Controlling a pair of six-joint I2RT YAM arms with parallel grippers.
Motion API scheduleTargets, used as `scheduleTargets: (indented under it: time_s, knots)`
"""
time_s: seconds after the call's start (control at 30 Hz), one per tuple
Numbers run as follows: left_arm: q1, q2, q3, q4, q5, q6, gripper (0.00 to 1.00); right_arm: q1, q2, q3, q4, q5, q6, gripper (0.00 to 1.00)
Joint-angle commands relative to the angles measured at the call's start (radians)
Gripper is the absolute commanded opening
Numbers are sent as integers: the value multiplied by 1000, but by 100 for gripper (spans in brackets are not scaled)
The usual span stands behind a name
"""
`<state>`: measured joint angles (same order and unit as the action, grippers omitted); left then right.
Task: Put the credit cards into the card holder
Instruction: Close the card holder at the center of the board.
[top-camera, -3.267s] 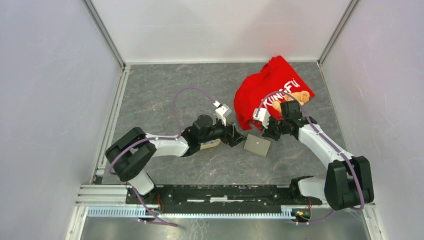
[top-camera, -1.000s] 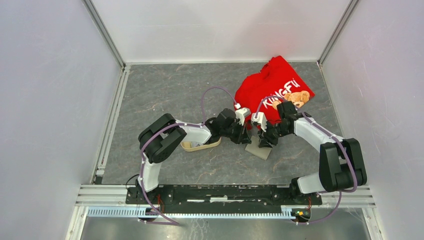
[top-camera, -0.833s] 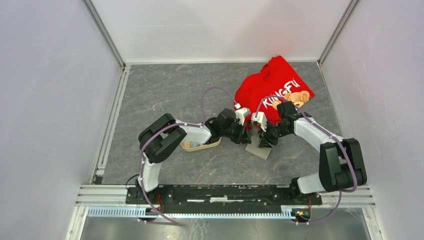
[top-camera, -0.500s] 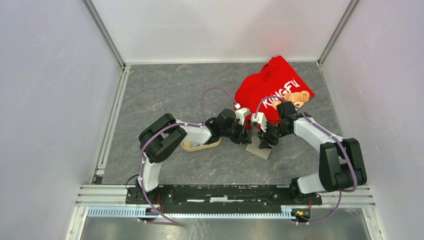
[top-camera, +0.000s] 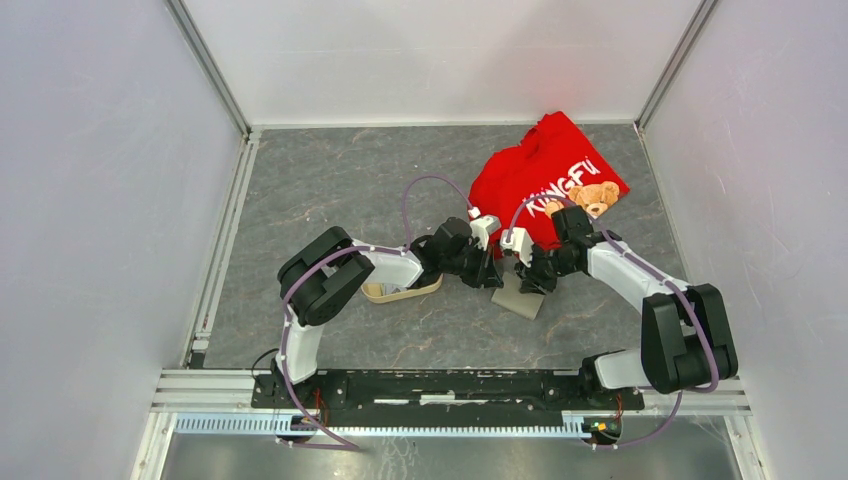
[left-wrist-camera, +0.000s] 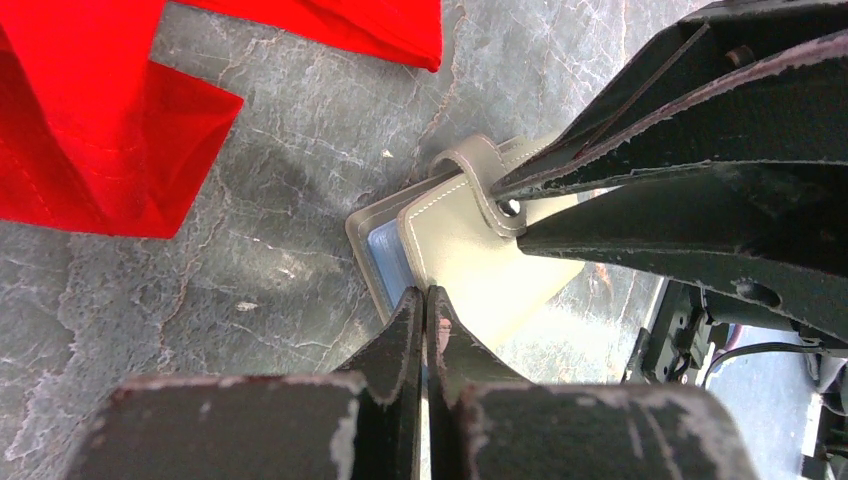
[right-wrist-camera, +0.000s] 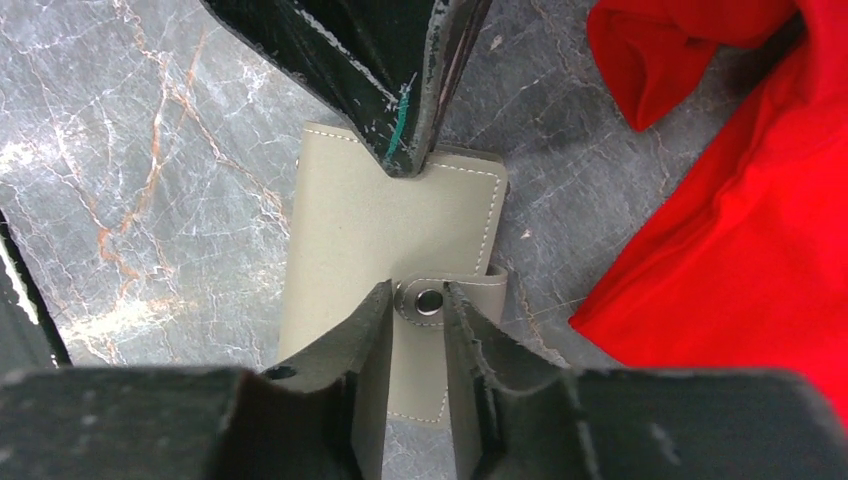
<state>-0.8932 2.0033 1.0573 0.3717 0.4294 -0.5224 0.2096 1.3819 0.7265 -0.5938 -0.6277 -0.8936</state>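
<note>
The grey card holder (top-camera: 519, 297) lies closed on the table between my two grippers. Its snap strap (right-wrist-camera: 432, 300) curls up off the cover. My right gripper (right-wrist-camera: 418, 300) is open by a narrow gap, and the strap's snap end sits between the fingers. My left gripper (left-wrist-camera: 426, 297) is shut, its tips pressed on the holder's opposite edge (left-wrist-camera: 470, 255). A blue strip (left-wrist-camera: 385, 258) shows under the cover; I cannot tell whether it is a card. No credit cards show clearly in any view.
A red shirt (top-camera: 545, 180) with a bear print lies just behind and to the right of the holder, close to the right arm. A beige oval tray (top-camera: 400, 291) sits under the left forearm. White walls enclose the grey table.
Since the earliest frame the left gripper has moved right from beside the tray to the holder, and the right gripper has come down onto it. Over the last second only the right arm shifted slightly.
</note>
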Motion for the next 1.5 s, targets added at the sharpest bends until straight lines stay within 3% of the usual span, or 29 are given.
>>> scheduleTargets:
  time_s: [0.0,0.07,0.27,0.6,1.0,1.47]
  knots:
    - [-1,21,2,2,28,-25,2,5,-13,10,23,-3,37,26]
    - [-1,24,5,3,29,-27,2,6,-3,15,24,-6,58,19]
    - [-1,25,5,7,33,-30,2,5,-4,23,16,-35,89,15]
    - [-1,23,-5,10,29,-45,2,6,22,39,6,-67,136,0]
    - [-1,26,-2,9,26,-60,2,4,7,20,4,-1,90,0]
    - [0,33,1,6,37,-63,2,-4,-5,23,-52,-41,14,25]
